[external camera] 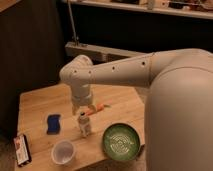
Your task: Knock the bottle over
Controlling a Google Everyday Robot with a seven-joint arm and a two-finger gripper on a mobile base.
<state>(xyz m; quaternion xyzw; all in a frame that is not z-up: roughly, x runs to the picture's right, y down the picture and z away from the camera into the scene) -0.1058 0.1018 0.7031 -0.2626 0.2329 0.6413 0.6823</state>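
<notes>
1. The pincer [80, 110] is held low over the wooden desk [35, 102], just above the bottle [83, 125]. It is partly apart.
2. The bottle is seen standing upright toward the front of the desk, so the task is judged not yet done. It is placed between the blue sponge [53, 123] and the green bowl [121, 142], with the clear cup [63, 151] near its front and the orange object [98, 107] just behind it.
3. If a push is made straight down on the cap, the bottle may be pinned instead of tipped.
4. If a sideways sweep is aimed too high, the cap may be missed. If it is aimed too low, the bottle may only be slid along.
5. The cup or the bowl may be struck if the sweep is carried too far, and the fallen bottle may be rolled off the front edge.
</notes>
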